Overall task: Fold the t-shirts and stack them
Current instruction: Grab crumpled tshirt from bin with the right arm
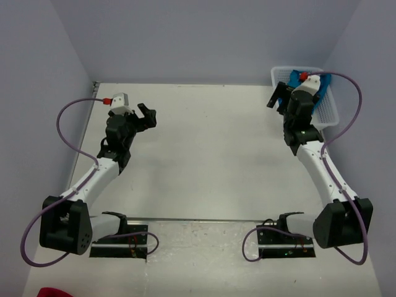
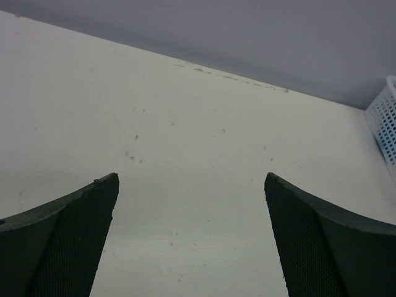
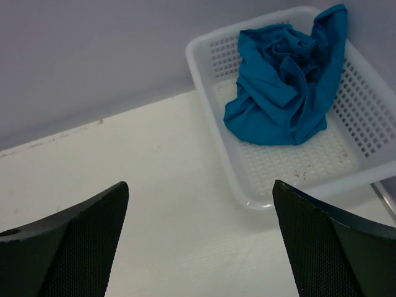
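A crumpled teal-blue t-shirt (image 3: pixel 281 80) lies bunched in a white perforated basket (image 3: pixel 213 114) at the table's far right corner; the top view shows it (image 1: pixel 325 96) partly hidden under my right arm. My right gripper (image 3: pixel 199 185) hangs open over bare table just short of the basket's near left corner, holding nothing; from above it (image 1: pixel 278 99) overlaps the basket's (image 1: pixel 332 117) left side. My left gripper (image 2: pixel 190 176) is open and empty above the far left of the table (image 2: pixel 185 124), also seen from above (image 1: pixel 148 116).
Grey walls close the table at the back and on both sides. The left wrist view catches a corner of the basket (image 2: pixel 385 124) at its right edge. Both arm bases (image 1: pixel 120 238) and purple cables (image 1: pixel 65 124) sit at the near edge.
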`<state>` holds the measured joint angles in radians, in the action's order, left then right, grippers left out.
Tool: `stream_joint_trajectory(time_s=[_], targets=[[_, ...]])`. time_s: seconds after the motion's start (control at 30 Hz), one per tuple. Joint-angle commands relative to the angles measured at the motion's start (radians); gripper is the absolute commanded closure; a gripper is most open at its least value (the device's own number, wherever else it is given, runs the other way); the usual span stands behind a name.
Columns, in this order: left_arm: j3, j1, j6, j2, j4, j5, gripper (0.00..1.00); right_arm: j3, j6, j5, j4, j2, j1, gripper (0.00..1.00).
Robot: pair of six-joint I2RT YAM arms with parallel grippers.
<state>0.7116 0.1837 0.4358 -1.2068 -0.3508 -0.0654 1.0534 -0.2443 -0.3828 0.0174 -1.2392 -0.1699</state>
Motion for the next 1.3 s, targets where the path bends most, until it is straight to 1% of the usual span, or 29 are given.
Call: stream_joint_trajectory(time_s=[0.0,0.03,0.1,0.13,0.17,0.2,0.23,0.27,0.3,0.33,0.37,0.4,0.43,0.47,0.57,0.7,0.83,0.87,0.9,1.0,1.03,1.07,1.23,1.27], targets=[[-0.015,-0.007,0.029,0.003,-0.048,-0.025,0.0,0.08,-0.03,0.045,-0.048,-0.038,0.069,0.01],[-0.011,-0.007,0.035,-0.008,-0.04,-0.039,0.0,0.094,-0.02,0.015,-0.062,-0.057,0.072,0.01],[-0.009,-0.007,0.047,-0.034,-0.028,-0.068,0.0,0.183,0.012,-0.019,-0.048,-0.116,0.09,0.01],[-0.012,-0.007,0.064,-0.04,-0.03,-0.07,0.0,0.224,0.023,-0.043,-0.012,-0.199,0.098,0.01],[-0.017,-0.007,0.075,-0.054,-0.037,-0.073,0.0,0.27,0.033,-0.065,0.025,-0.247,0.108,0.01],[-0.032,-0.006,0.089,-0.057,-0.057,-0.064,0.0,0.351,0.043,-0.082,0.048,-0.293,0.13,0.01],[-0.044,0.003,0.113,-0.062,-0.072,-0.056,0.0,0.387,0.04,-0.093,0.087,-0.378,0.145,0.01],[-0.057,0.011,0.124,-0.068,-0.092,-0.051,0.0,0.423,0.034,-0.079,0.104,-0.42,0.159,0.02],[-0.076,0.023,0.132,-0.069,-0.12,-0.054,0.0,0.488,0.027,-0.056,0.119,-0.455,0.199,0.02],[-0.081,0.061,0.132,-0.077,-0.125,-0.071,0.0,0.516,0.025,-0.03,0.133,-0.524,0.211,0.02],[-0.083,0.085,0.127,-0.085,-0.125,-0.097,0.0,0.545,0.03,-0.007,0.141,-0.56,0.224,0.02],[-0.08,0.111,0.117,-0.092,-0.123,-0.149,0.0,0.615,0.034,-0.004,0.15,-0.598,0.242,0.03],[-0.075,0.156,0.095,-0.103,-0.123,-0.171,0.0,0.657,0.037,0.013,0.191,-0.638,0.253,0.04],[-0.074,0.174,0.089,-0.124,-0.122,-0.188,0.0,0.695,0.036,0.027,0.203,-0.707,0.265,0.04],[-0.064,0.192,0.092,-0.172,-0.125,-0.212,0.0,0.813,0.037,0.062,0.228,-0.82,0.308,0.11],[-0.038,0.192,0.077,-0.204,-0.111,-0.227,0.0,0.913,0.095,0.064,0.243,-0.943,0.342,0.13],[-0.02,0.192,0.044,-0.217,-0.113,-0.261,0.0,0.979,0.097,0.105,0.276,-1.011,0.38,0.26],[-0.014,0.192,0.04,-0.224,-0.112,-0.264,0.0,0.988,0.102,0.114,0.282,-1.02,0.391,0.32],[-0.002,0.192,0.034,-0.229,-0.108,-0.263,0.0,1.019,0.105,0.12,0.295,-1.039,0.395,0.33],[0.02,0.192,0.034,-0.244,-0.1,-0.264,0.0,1.024,0.122,0.117,0.305,-1.051,0.406,0.34],[0.026,0.192,0.034,-0.253,-0.099,-0.258,0.0,1.024,0.126,0.111,0.306,-1.057,0.409,0.37],[0.041,0.192,0.031,-0.258,-0.096,-0.254,0.0,1.022,0.135,0.111,0.305,-1.06,0.411,0.39],[0.071,0.191,0.026,-0.28,-0.086,-0.247,0.0,1.021,0.139,0.108,0.305,-1.1,0.414,0.41],[0.074,0.192,0.026,-0.281,-0.086,-0.248,0.0,1.024,0.138,0.11,0.306,-1.106,0.414,0.46]])
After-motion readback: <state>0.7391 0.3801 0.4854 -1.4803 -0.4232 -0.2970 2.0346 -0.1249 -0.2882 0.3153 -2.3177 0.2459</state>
